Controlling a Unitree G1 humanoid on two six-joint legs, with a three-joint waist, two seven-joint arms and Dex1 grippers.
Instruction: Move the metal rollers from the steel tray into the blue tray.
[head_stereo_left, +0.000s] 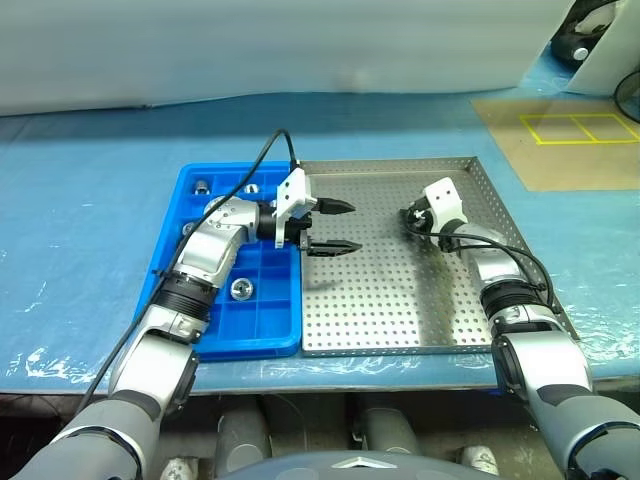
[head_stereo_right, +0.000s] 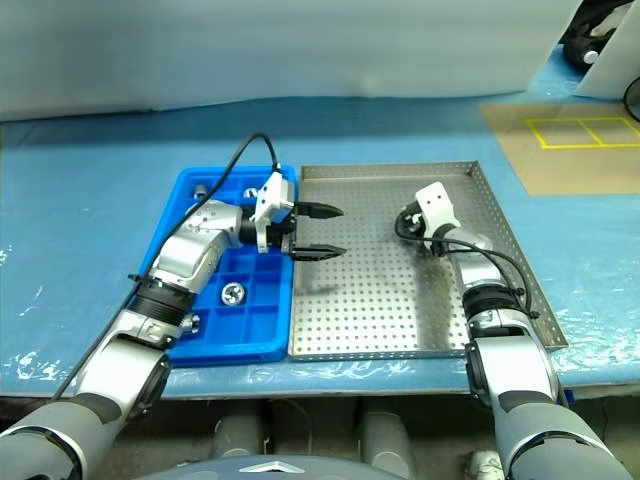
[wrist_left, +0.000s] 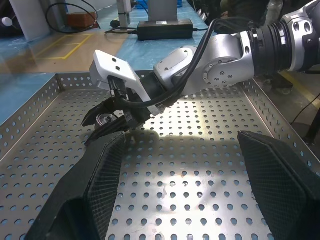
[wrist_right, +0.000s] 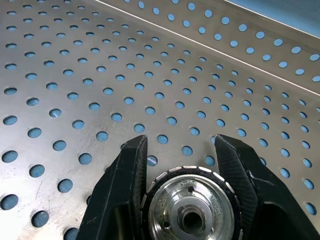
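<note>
Rollers first: your right pincer (wrist_right: 182, 190) is clenched on one metal roller (wrist_right: 190, 212), a shiny ribbed disc with a dark central hole, low over the perforated floor of the steel tray (head_stereo_left: 400, 310) right of frame centre. Your left pincer (head_stereo_left: 335, 227) hangs released, its textured black fingers (wrist_left: 95, 185) spread level over the steel tray's left edge. More rollers (head_stereo_left: 241, 289) sit in square compartments of the glossy blue tray (head_stereo_left: 265, 335), left of the steel one on the blue-covered tabletop (head_stereo_left: 90, 200).
</note>
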